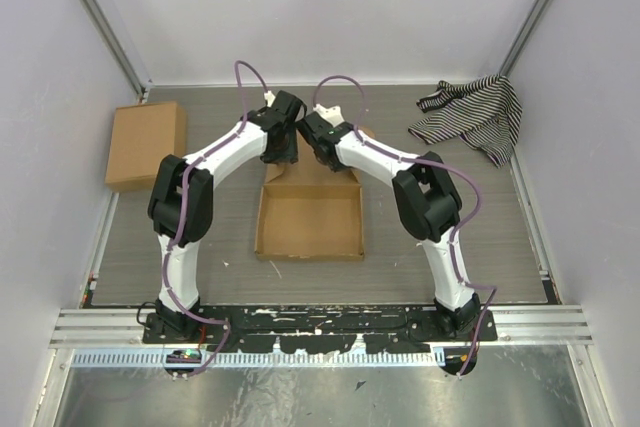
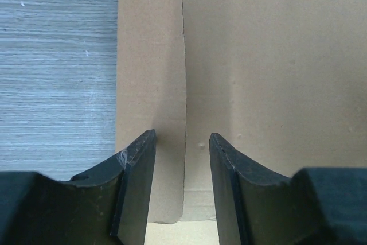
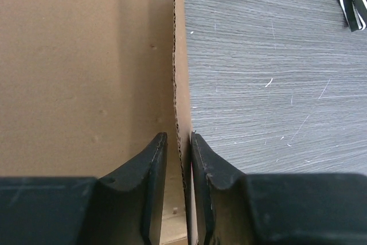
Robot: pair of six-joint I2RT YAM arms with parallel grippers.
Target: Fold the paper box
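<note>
Got the left claw [image 2: 182, 137] partly open over a flap edge of the plain brown cardboard mailer box [image 1: 310, 222], right beneath both claws. Can't tell if the right claw [image 3: 179, 136] really pinches its side wall.

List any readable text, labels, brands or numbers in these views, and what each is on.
No text can be read in any of the three views.
Paper box: plain brown cardboard, no print.
Second cardboard box: plain, no label showing.
Cloth: black-and-white stripes only, no lettering.
</note>
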